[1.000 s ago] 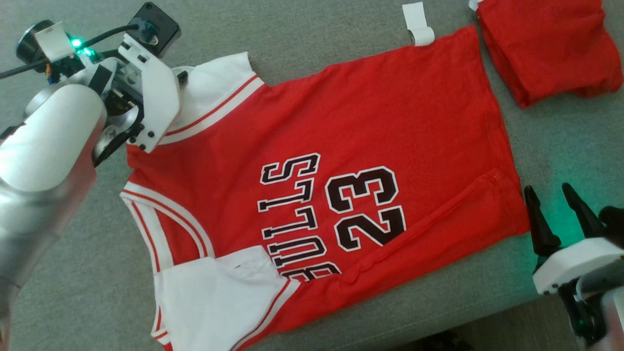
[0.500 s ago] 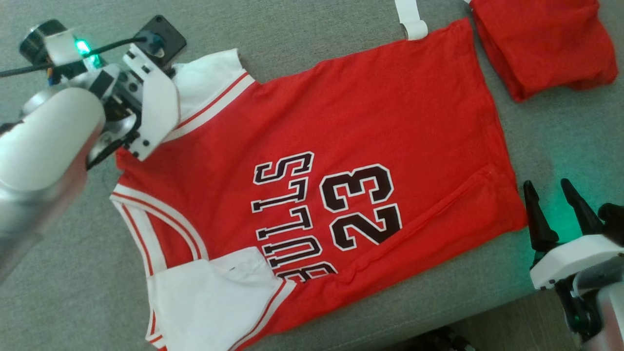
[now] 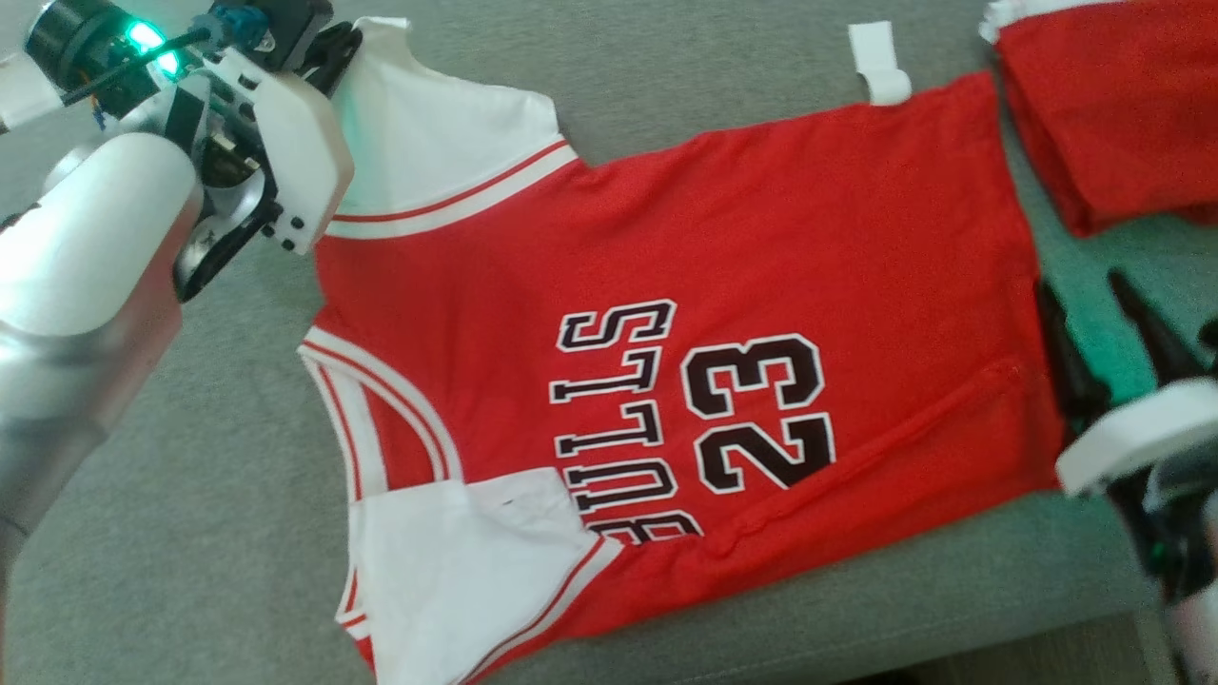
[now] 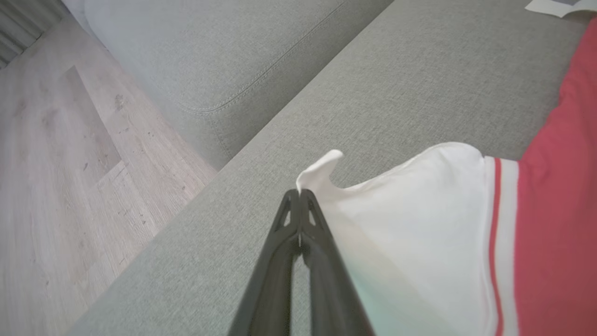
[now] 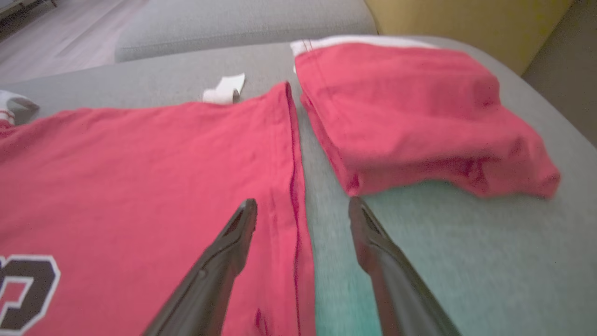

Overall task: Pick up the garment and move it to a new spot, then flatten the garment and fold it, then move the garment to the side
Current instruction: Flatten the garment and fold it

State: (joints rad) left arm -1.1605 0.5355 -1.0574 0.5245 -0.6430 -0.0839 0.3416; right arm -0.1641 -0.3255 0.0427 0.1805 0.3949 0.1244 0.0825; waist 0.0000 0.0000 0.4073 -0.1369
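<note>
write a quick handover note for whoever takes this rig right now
Left tool: shut on the corner of the jersey's white sleeve.
Right tool: open, straddling the jersey's hem, gripping nothing.
Jersey lies spread print-up on the grey sofa; a folded red garment sits beside its hem.
Done: jersey laid out mostly flat.
To do: close on the hem, fold, move aside.

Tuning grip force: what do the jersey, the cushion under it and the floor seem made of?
The jersey: soft matte knit, likely cotton or polyester; it creases limply. The cushion: grey woven upholstery with a visible coarse weave. The floor: pale wood-look planks with grain and joints; wood or laminate, unclear.
</note>
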